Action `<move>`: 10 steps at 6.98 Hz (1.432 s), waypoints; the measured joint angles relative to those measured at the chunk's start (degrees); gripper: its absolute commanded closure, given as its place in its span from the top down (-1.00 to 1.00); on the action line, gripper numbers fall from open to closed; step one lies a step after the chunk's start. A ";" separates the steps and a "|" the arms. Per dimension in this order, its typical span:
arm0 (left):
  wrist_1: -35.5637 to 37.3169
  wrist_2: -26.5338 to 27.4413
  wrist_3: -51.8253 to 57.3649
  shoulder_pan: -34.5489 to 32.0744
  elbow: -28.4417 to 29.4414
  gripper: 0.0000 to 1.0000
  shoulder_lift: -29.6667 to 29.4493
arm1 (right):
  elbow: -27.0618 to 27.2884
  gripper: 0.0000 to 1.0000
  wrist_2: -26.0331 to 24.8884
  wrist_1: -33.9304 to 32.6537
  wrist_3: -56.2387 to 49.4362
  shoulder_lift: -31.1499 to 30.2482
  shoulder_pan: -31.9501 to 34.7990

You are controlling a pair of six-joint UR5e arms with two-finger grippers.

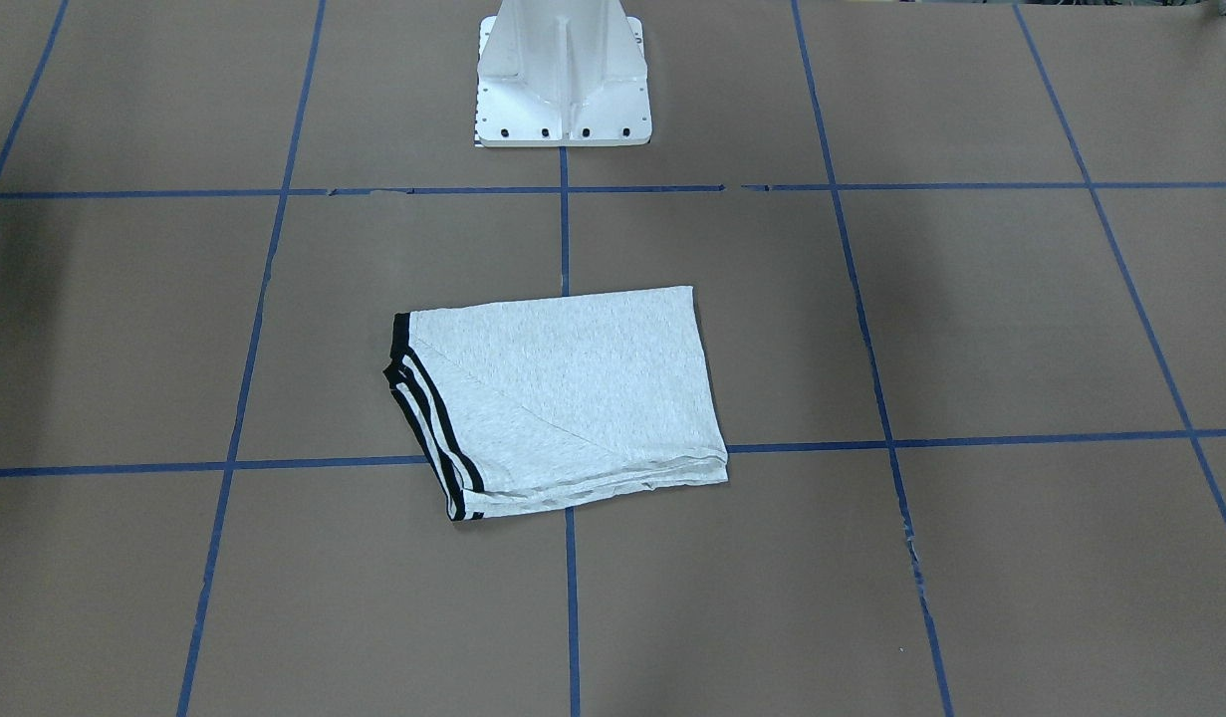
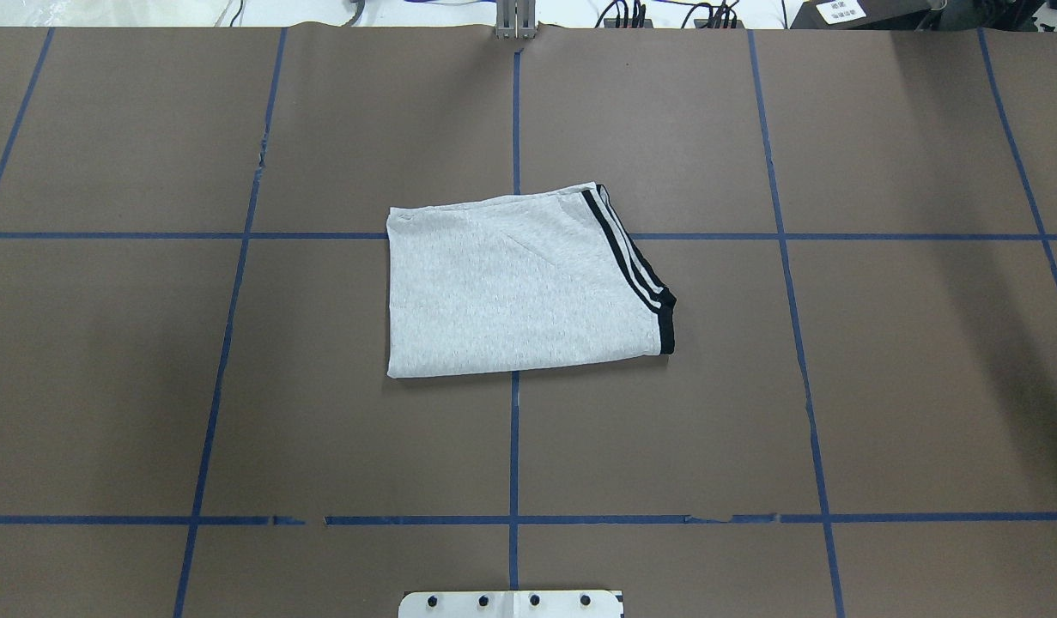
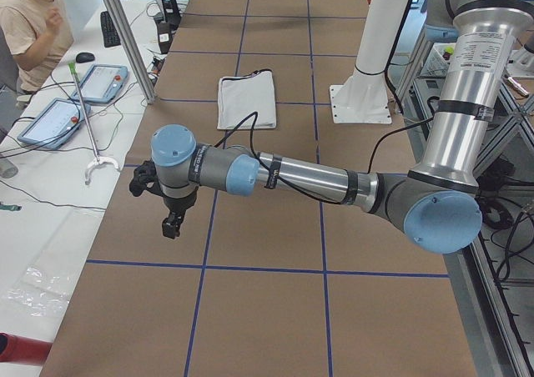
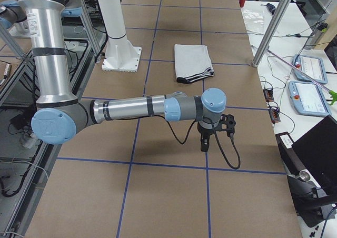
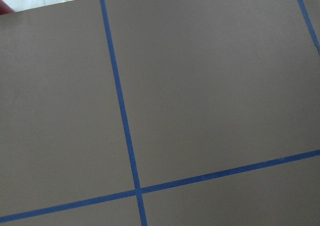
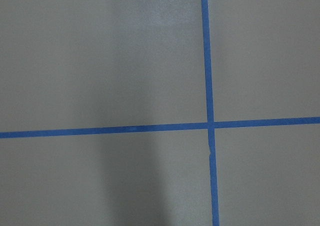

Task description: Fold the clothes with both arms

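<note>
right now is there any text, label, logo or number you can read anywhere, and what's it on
No text is legible in any view.
White label on a dark object beyond the table's far edge: printed, too small to read.
Small print on the left arm, upright tube: blurred.
Small print on the right arm, upright tube: blurred.
T-shirt: no lettering showing, only black stripes.
</note>
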 measured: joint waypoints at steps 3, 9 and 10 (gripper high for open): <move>-0.12 -0.44 0.59 0.49 -0.06 1.00 0.70 | 0.55 1.00 -0.16 0.01 -0.10 -0.44 -0.71; -3.48 -0.37 0.45 4.11 0.09 1.00 1.46 | 0.60 1.00 -4.31 0.37 -4.76 -0.54 -2.19; -4.05 -0.41 0.42 4.13 0.08 1.00 1.31 | 0.52 1.00 -4.06 0.47 -4.74 -0.54 -2.21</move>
